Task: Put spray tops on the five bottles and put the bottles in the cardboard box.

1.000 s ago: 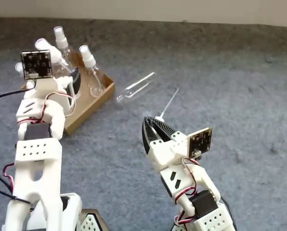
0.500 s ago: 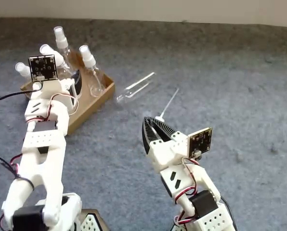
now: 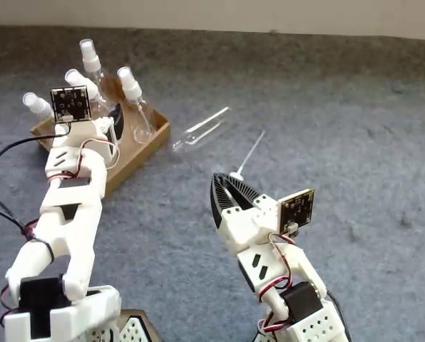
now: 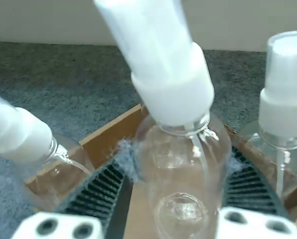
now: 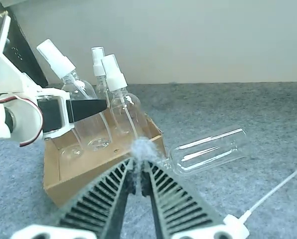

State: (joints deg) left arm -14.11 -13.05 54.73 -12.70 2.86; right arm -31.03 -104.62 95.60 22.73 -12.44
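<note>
Four bottles with white spray tops are at the cardboard box [image 3: 137, 155], which sits at the far left of the grey carpet [image 3: 355, 128]. We see three of them in it: one at the left end [image 3: 34, 105], one at the back [image 3: 90, 55] and one at the right [image 3: 129, 84].

The fourth, the held bottle [image 4: 178, 149], leans with its top tipped to the left. The left arm stretches forward from the near left corner, its wrist over the near side of the box. The left gripper [image 4: 177, 167] grasps this bottle by the glass body, one ribbed black finger [image 4: 101, 186] pressed to each side. We cannot tell whether its base rests on the box floor.

The right arm sits folded low at the near centre and points toward the box. The right gripper [image 5: 139, 164] is clenched on nothing, its two fingers meeting at the tips.

A fifth, bare bottle [image 5: 208, 148] lies on its side on the carpet, just right of the box and beyond the right gripper's tips, apart from them. The loose spray top [image 5: 234, 222] lies on the carpet near those tips, not touching, and its thin tube [image 3: 252, 149] runs away toward the far right.
</note>
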